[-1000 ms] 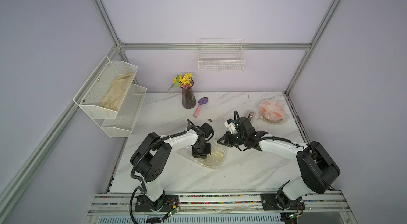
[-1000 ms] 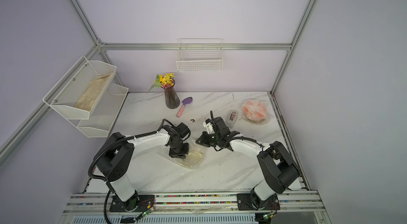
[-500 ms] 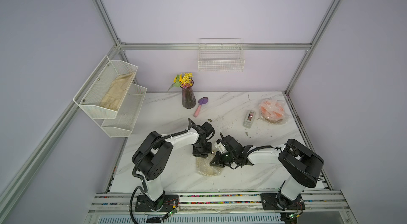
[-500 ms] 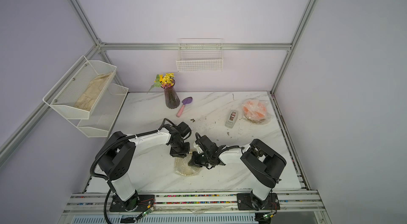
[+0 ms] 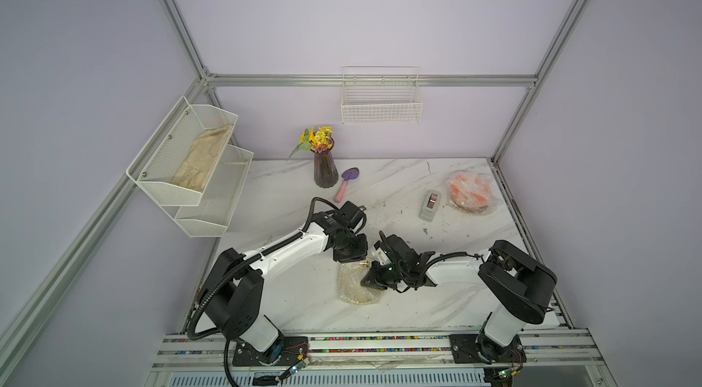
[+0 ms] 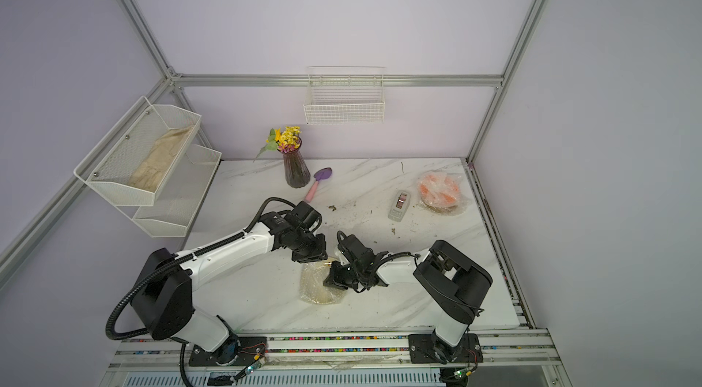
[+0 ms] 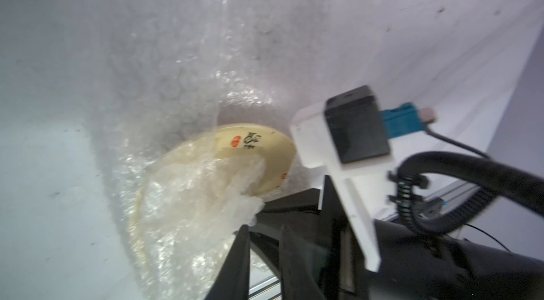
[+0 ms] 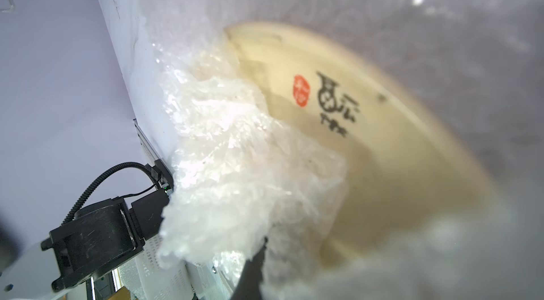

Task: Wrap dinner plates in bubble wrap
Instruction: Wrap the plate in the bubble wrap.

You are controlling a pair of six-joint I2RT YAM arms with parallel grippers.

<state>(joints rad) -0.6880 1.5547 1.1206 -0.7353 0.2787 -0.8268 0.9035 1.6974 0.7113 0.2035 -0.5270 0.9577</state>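
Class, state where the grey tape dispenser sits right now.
In both top views the tape dispenser lies on the marble table toward its far right corner, just left of the bubble-wrapped orange plate and not touching it.

Top views high, looking down on whole table (image 5: pixel 418 309) — wrist views close, sharing cream plate (image 7: pixel 265 148).

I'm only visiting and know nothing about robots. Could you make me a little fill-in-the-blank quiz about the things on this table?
The pale cream round plate, partly under clear bubble wrap, bears dark characters and a small ___ stamp.
The grey tape dispenser lies beside a bubble-wrapped plate whose colour is ___.
The dark purple ribbed vase holds ___ flowers.
Missing words: red; orange; yellow.
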